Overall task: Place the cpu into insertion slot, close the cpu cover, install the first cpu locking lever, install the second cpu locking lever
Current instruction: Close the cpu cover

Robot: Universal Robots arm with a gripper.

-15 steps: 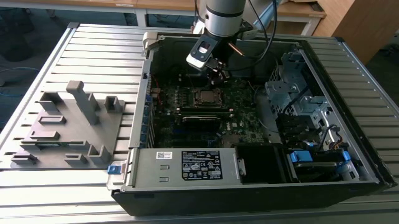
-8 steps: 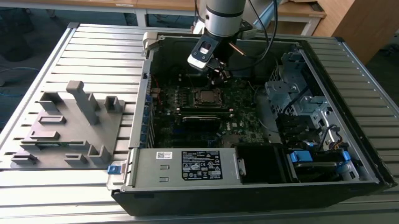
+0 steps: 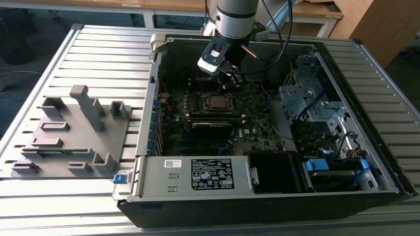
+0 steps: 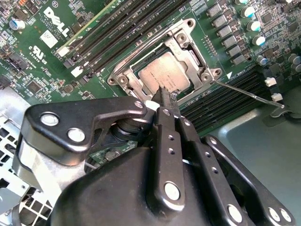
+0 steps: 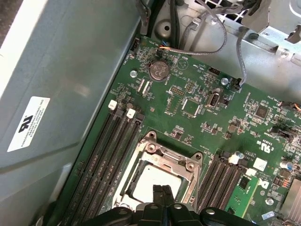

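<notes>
While my gripper (image 4: 167, 98) is hovering with fingers pressed together on nothing just above the cpu (image 4: 162, 75), I'm seeing the chip sitting in the insertion slot (image 4: 175, 47) under the cpu cover (image 4: 181, 37), which is lying flat. I'm judging the lever step in hand: one locking lever (image 4: 244, 94) is standing free, needing hooking. Beyond, the case (image 3: 262, 209) is resting on a slatted table (image 3: 105, 54).

An open computer case (image 3: 262, 211) lies on the slatted surface (image 3: 105, 49), with a grey fixture (image 3: 72, 132) beside it at the exterior view's left. A coin battery (image 5: 158, 70) sits on the green board (image 5: 235, 113).
</notes>
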